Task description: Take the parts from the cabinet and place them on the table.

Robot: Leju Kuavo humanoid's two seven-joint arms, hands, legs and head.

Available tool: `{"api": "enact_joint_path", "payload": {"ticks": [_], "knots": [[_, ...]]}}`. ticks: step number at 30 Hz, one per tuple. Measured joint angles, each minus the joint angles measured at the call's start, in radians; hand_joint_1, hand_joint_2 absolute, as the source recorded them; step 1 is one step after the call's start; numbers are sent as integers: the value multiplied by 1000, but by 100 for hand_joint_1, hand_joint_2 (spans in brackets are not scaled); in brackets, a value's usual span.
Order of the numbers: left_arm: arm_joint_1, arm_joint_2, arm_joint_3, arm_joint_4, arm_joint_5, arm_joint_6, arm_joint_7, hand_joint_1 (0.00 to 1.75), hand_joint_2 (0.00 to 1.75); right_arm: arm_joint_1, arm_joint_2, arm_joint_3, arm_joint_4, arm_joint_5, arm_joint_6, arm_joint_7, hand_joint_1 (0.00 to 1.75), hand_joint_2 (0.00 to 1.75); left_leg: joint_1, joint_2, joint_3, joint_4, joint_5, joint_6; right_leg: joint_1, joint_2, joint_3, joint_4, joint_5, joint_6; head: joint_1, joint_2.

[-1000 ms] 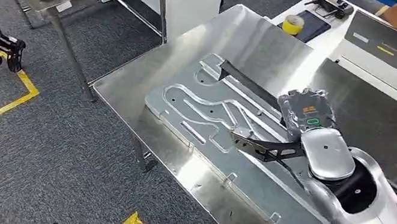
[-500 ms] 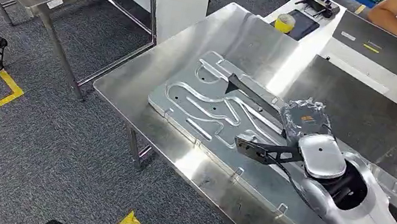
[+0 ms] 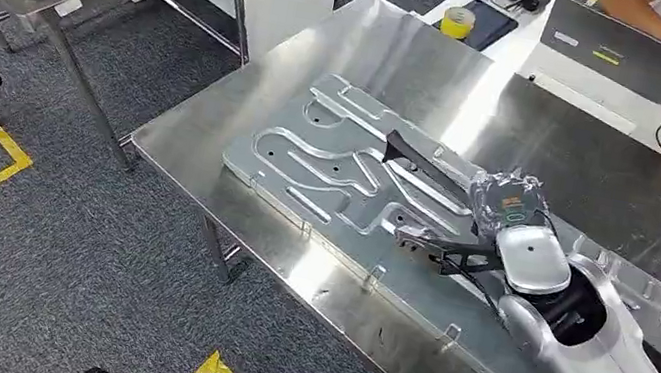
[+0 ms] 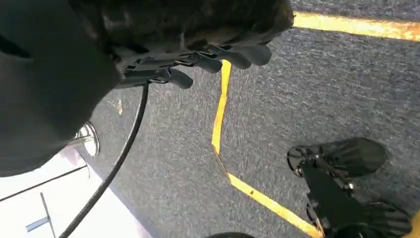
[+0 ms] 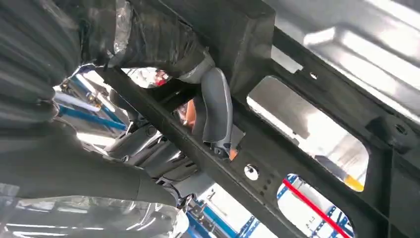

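Since a second ago our whole view has swung, so the steel table [image 3: 216, 117] sits further left in it, while our right hand [image 3: 504, 203] still grips the black frame part [image 3: 431, 168] above the silver grooved plate [image 3: 311, 158]. Its thumb [image 5: 214, 106] wraps a bar of the part. Our left hand [image 4: 208, 54] hangs over carpet, fingers curled around nothing.

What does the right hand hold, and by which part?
The right hand holds a long black metal frame part with cut-out openings; its fingers wrap one bar of the frame, beside an opening.
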Motion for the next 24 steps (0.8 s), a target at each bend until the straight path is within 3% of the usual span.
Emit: {"api": "enact_joint_path", "payload": {"ticks": [3, 4, 9, 10, 15, 21, 24], "knots": [[1, 1, 0, 0, 5, 0, -1, 0, 0, 1, 1, 0, 4, 0, -5, 8, 171, 175, 0, 0, -16, 33, -16, -3, 0, 0, -17, 37, -19, -3, 0, 0], [1, 1, 0, 0, 7, 0, -1, 0, 175, 1, 1, 0, 5, 0, -7, 9, 0, 0, 0, 0, -15, 32, -16, -3, 0, 0, -15, 37, -19, -3, 1, 0], [2, 1, 0, 0, 12, -22, -3, 0, 175, 4, 1, 0, 19, 17, -45, 2, 0, 0, 1, 0, -12, 28, -14, -4, 0, 0, -12, 34, -18, -3, 0, 0], [2, 1, -1, 0, 6, -28, -3, 0, 0, 5, 1, 0, 25, 18, -48, -2, 0, 0, 1, 0, -12, 28, -14, -4, 0, 0, -12, 34, -18, -3, 1, 0], [7, 2, -3, 1, 22, -33, 2, 0, 0, 9, 10, 0, 45, 32, -62, -7, 0, 0, 2, 0, -10, 24, -14, -4, 0, -1, -8, 29, -18, -3, 1, 0], [10, 22, -3, 4, 37, -38, 8, 0, 0, -13, 91, 2, 117, 112, -198, -13, 0, 0, 2, 0, 8, 2, -9, -3, -1, -1, 10, 5, -13, -1, 1, 0], [12, 24, -3, 4, 22, -15, 13, 0, 0, -19, 103, 2, 116, 121, -206, -10, 0, 0, 2, 1, 19, -10, -7, -2, 0, -2, 21, -9, -10, -1, 1, 0]]}}
